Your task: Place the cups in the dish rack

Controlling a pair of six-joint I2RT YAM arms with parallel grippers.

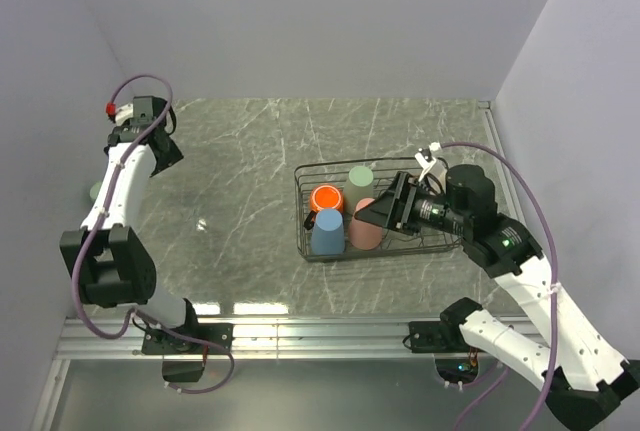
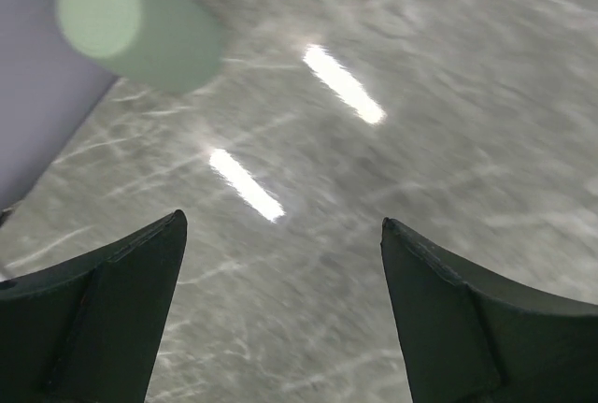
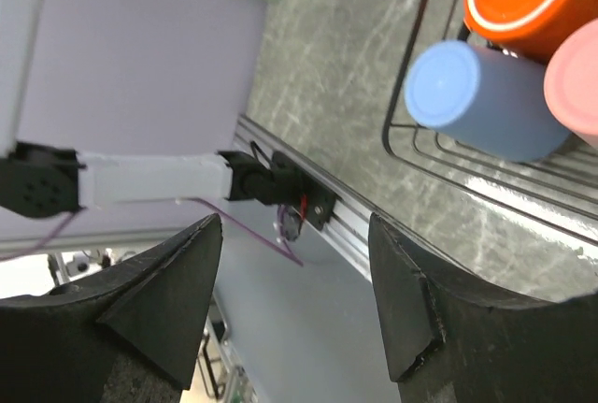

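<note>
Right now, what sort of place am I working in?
Probably a lab test cell, not a kitchen: plain walls box in a marble-look tabletop, and the arms bolt to an aluminium rail.

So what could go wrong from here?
The green cup stands close to the wall, so the open left gripper may lack room to straddle it and could tip it. The open right gripper hangs near the pink cup in the rack; a careless move might knock the packed cups.
</note>
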